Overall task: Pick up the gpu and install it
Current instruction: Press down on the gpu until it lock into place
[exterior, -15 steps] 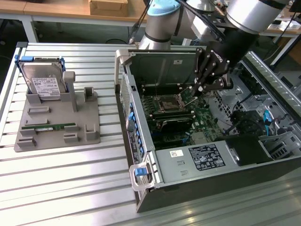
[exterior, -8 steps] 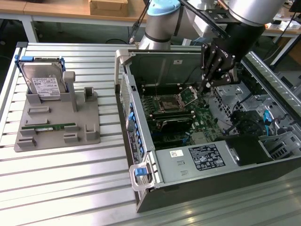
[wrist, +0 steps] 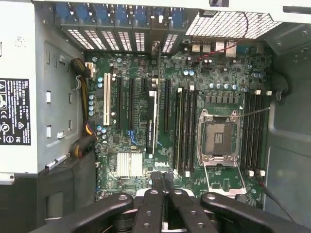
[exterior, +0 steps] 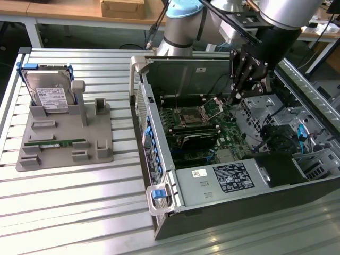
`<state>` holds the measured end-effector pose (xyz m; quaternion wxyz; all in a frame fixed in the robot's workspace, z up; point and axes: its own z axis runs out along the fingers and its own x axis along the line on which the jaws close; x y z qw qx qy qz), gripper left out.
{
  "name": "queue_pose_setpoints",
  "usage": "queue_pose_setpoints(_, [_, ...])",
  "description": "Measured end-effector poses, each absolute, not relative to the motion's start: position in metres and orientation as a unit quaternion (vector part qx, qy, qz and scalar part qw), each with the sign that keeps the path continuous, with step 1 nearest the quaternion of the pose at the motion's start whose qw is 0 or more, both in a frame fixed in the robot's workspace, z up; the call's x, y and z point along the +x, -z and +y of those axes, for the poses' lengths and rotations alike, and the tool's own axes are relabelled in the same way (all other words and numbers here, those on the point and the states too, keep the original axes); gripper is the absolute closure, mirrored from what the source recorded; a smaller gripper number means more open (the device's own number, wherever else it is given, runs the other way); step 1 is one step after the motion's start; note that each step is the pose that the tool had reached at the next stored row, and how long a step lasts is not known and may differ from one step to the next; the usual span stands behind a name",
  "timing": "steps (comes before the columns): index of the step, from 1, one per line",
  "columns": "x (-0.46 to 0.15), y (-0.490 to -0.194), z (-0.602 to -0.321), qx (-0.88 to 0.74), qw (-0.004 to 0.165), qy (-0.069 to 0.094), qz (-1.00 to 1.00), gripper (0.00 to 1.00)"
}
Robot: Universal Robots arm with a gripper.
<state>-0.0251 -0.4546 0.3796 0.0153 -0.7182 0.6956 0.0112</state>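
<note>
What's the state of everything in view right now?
gripper: shut, empty, above the motherboard.
gpu: on edge in a motherboard slot, not held.
computer case: side open.
CPU socket: empty.
hard drive: propped in the gray holder.
memory stick: standing on its long edge in the holder.

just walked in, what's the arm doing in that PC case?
The arm's gripper hangs shut over the motherboard inside the open PC case, holding nothing. The gpu stands on edge in a motherboard slot, apparently seated, apart from the gripper. On the grey tray beside the case, the hard drive and the memory stick sit in their holders.
</note>
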Motion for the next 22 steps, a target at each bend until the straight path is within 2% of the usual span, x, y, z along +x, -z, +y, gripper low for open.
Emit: queue_pose_setpoints(22, [-0.0249, -0.3767, -0.4546, -0.431, 0.017, -0.004, 0.902, 0.89])
